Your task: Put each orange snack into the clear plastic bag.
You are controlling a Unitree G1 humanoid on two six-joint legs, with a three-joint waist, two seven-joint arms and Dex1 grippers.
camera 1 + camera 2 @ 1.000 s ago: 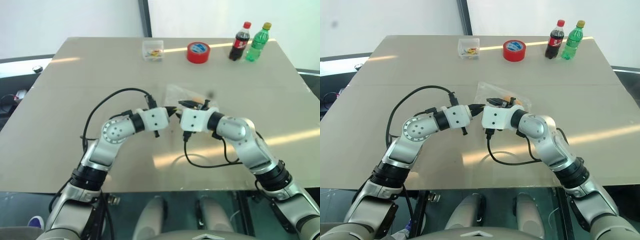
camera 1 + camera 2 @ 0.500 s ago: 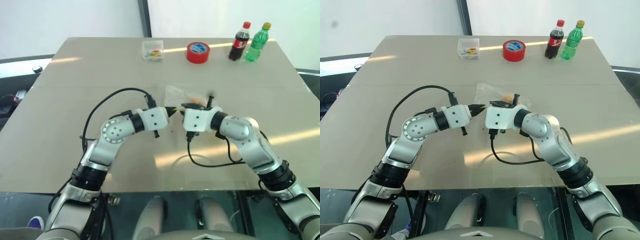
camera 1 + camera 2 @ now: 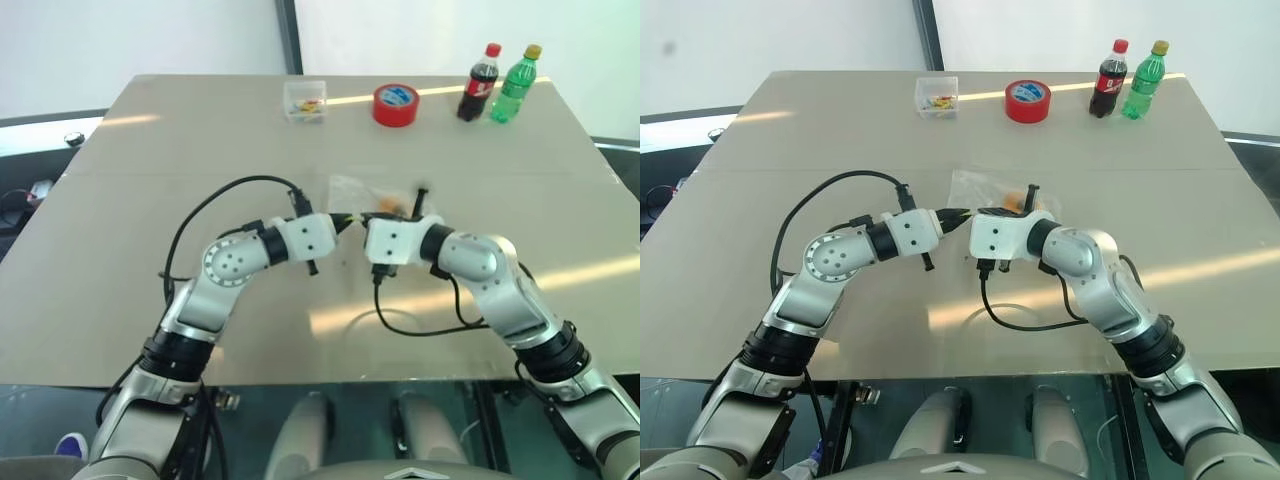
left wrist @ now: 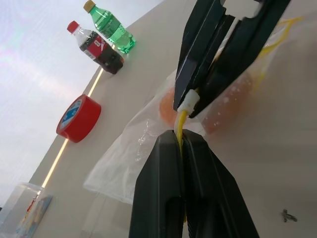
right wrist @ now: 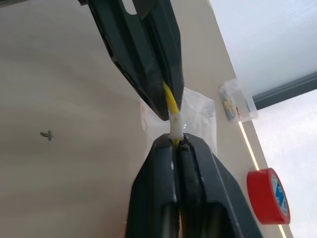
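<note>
Clear plastic bag: thin, crinkly, transparent, lifted just above mid-table between the two arms, yellow strip along its mouth stretched taut. Left gripper clenched on that strip; right gripper likewise clamped on it, tips nearly meeting the other's. Orange snacks inside the bag, blurred through the film, outlines and markings hard to make out, partly hidden behind black fingers. Farther back on the smooth beige table: glossy red tape roll, small rigid clear box, two bottles.
</note>
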